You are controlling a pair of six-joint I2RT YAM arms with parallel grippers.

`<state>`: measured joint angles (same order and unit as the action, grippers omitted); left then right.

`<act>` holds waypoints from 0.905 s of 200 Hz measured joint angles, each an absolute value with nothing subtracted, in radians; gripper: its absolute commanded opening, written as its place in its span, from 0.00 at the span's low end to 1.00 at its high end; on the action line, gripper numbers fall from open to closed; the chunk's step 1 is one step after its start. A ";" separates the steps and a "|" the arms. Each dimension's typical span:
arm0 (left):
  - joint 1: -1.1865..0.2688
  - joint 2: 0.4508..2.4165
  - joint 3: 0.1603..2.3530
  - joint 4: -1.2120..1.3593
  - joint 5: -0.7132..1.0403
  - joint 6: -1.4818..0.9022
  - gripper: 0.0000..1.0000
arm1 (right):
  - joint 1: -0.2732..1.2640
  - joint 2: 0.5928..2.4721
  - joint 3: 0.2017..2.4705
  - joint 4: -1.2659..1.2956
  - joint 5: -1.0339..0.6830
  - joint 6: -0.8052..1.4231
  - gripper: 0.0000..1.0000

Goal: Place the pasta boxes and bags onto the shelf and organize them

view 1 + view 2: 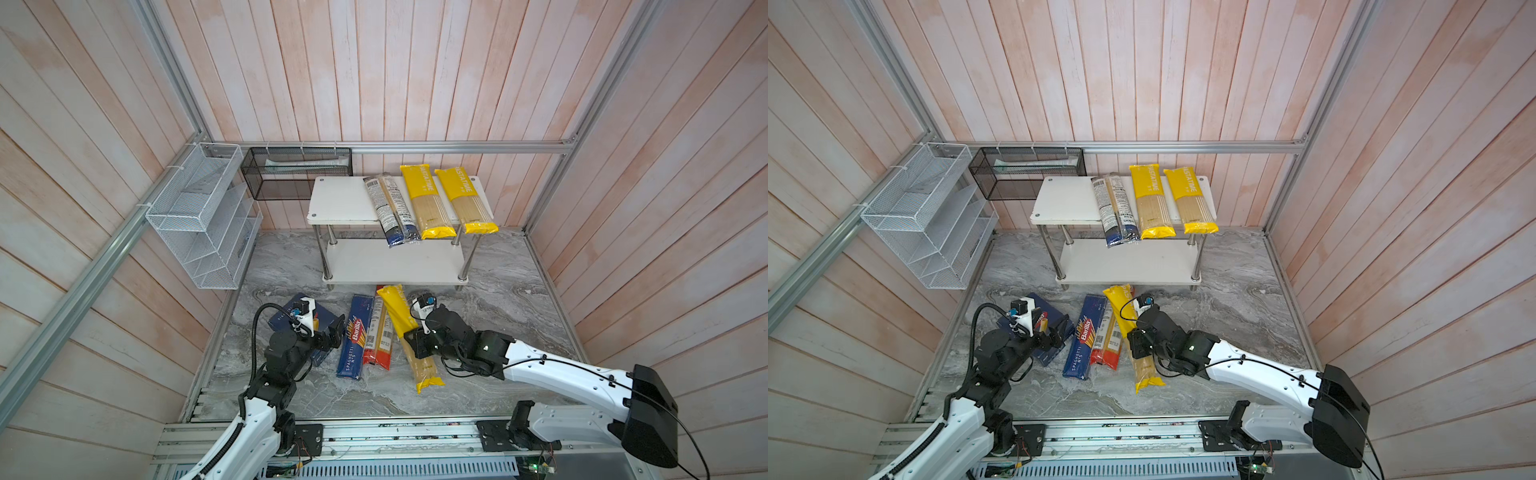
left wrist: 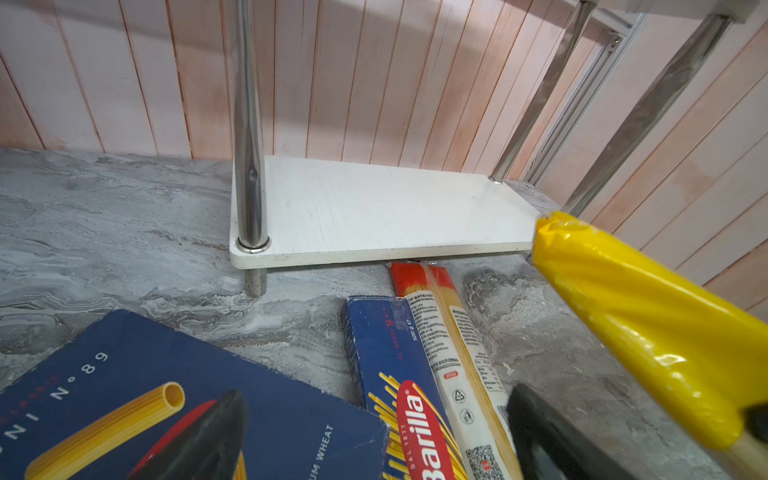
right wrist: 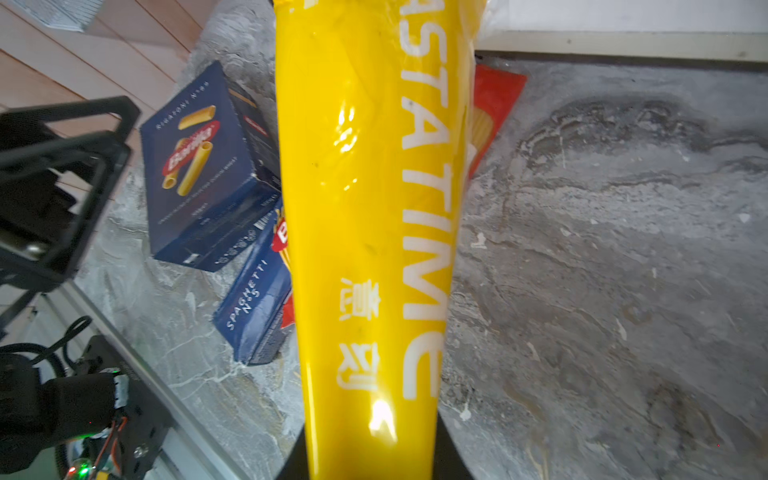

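The shelf [image 1: 340,199] stands at the back, and its lower board [image 2: 374,208] is bare. On its top board lie two yellow bags [image 1: 428,203] [image 1: 465,199] and one slim clear bag [image 1: 388,208]. My right gripper [image 3: 370,465] is shut on a third yellow PASTATIME bag [image 3: 365,208], held up above the floor in front of the shelf [image 1: 1125,316]. To the left of that bag lie the red-ended bag [image 1: 380,336], the narrow spaghetti box [image 1: 355,340] and the wide rigatoni box [image 3: 199,166]. My left gripper [image 2: 374,449] hangs open over the rigatoni box's right edge, holding nothing.
A white wire organizer [image 1: 199,220] and a black mesh basket [image 1: 297,172] hang on the left and back walls. Wood-panel walls close in three sides. An aluminium rail [image 1: 374,432] runs along the front edge of the marble floor.
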<state>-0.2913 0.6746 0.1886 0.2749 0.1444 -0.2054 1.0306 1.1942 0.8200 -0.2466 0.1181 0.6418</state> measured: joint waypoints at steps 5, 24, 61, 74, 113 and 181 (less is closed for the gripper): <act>-0.291 0.675 0.189 0.275 0.144 -0.205 1.00 | 1.039 1.195 0.833 -0.248 0.118 0.639 0.21; -0.291 0.664 0.189 0.275 0.144 -0.205 1.00 | 1.064 1.201 0.879 -0.252 0.121 0.628 0.21; -0.291 0.633 0.189 0.276 0.139 -0.205 1.00 | 1.090 1.248 0.984 -0.257 0.120 0.597 0.21; -0.291 0.633 0.189 0.276 0.136 -0.205 1.00 | 1.093 1.261 1.015 -0.257 0.120 0.584 0.21; -0.291 0.652 0.189 0.276 0.133 -0.205 1.00 | 1.100 1.306 1.101 -0.263 0.118 0.549 0.21; -0.291 0.653 0.189 0.276 0.137 -0.202 1.00 | 1.108 1.372 1.288 -0.313 0.121 0.476 0.21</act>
<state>-0.2913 0.6525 0.1890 0.2756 0.1371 -0.2024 1.1084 1.3724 1.2881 -0.3126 0.1211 0.4755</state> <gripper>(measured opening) 0.995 0.232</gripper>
